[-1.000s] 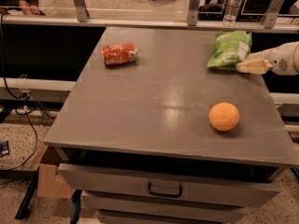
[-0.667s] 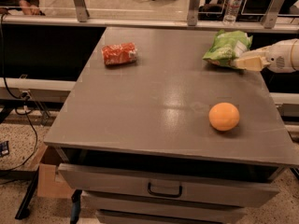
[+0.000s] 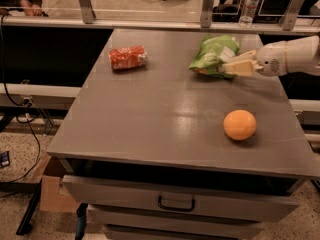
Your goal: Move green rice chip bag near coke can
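Note:
The green rice chip bag [image 3: 214, 54] is crinkled and bright green, at the far right-middle of the grey table top [image 3: 150, 109]. My gripper [image 3: 231, 64] reaches in from the right on a white arm and is shut on the bag's right edge. The coke can [image 3: 128, 57] is red and dented, lying on its side at the far left of the table, well apart from the bag.
A round orange fruit [image 3: 240, 124] sits near the table's front right. A drawer with a black handle [image 3: 176, 203] is below the front edge. A rail with posts and a water bottle [image 3: 248, 6] runs behind the table.
The gripper has moved left across the table, carrying the green bag with it toward the can. The can and orange fruit have not moved.

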{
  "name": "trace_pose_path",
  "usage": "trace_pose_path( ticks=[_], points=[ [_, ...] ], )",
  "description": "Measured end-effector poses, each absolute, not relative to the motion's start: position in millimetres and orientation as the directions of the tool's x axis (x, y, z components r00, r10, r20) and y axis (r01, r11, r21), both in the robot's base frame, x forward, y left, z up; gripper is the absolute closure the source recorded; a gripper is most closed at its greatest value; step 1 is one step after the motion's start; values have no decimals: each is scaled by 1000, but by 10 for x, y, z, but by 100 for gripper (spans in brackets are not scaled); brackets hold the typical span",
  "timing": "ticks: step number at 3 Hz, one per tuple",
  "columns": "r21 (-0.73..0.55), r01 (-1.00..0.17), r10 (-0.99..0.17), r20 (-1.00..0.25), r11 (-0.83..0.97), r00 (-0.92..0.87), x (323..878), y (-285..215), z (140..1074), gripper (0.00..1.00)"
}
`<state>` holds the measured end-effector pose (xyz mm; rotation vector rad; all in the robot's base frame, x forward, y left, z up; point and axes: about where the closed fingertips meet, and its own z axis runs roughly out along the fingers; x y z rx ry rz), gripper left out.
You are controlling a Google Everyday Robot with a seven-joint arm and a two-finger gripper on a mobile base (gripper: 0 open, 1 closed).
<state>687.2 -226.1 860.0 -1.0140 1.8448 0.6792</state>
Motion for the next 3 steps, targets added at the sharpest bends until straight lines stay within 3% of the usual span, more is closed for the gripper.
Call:
trace_pose_path(
  ticks=[1,3],
  points=[
    [84,-908,-368,-896,410,-249,6764,-1935,8548,100],
    [84,-908,-368,-896,409,-249,6764,-1930,8561,100]
  ],
)
